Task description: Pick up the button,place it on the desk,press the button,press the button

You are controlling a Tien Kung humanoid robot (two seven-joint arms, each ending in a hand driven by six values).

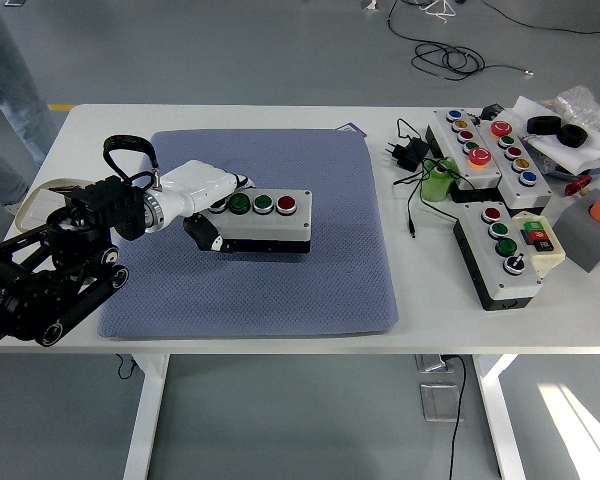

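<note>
The left hand (202, 190) hides the button box's (265, 220) left end

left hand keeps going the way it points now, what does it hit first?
The left hand points right, gripping the grey three-button control box. Beyond it lies bare blue mat, then probably the thin black cable near the green cylinder; depth unclear.

button box (265, 215) | grey, 3 buttons | level on blue mat (310, 280)

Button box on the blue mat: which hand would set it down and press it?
Probably the left hand: its fingers already grip the button box's left end over the mat. No right hand shows anywhere in the head view.
</note>
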